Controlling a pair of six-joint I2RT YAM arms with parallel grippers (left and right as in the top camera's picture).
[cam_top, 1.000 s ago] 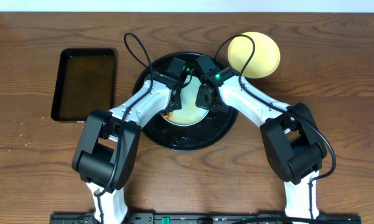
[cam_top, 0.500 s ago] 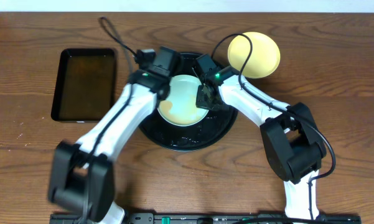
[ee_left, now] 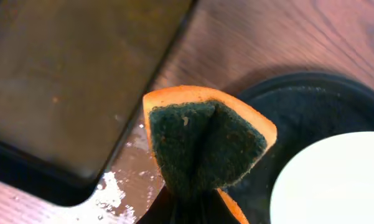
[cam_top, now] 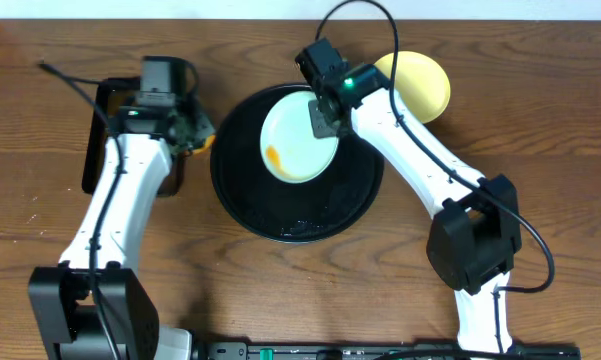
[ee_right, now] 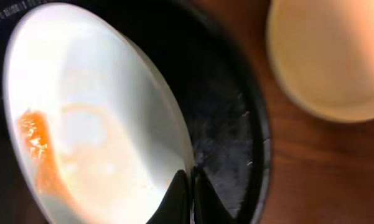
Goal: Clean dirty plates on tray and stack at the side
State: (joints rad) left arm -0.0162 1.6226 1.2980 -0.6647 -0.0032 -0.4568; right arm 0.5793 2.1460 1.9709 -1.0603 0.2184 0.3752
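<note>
A sauce-streaked pale plate over the black tray, yellow plate beside.

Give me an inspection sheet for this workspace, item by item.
Surface: wooden table; wet splashes beside the small tray.
Job's things: streaked plate over the round tray, orange smear on it; yellow plate on the table beside that tray.
Clutter: rectangular tray of brownish liquid.
Grippers: left gripper shut on a sponge; right gripper shut on the streaked plate's rim.
Cables: black cable loop above the right arm; another cable over the left arm.
Surroundings: pale wall strip along the far edge.
</note>
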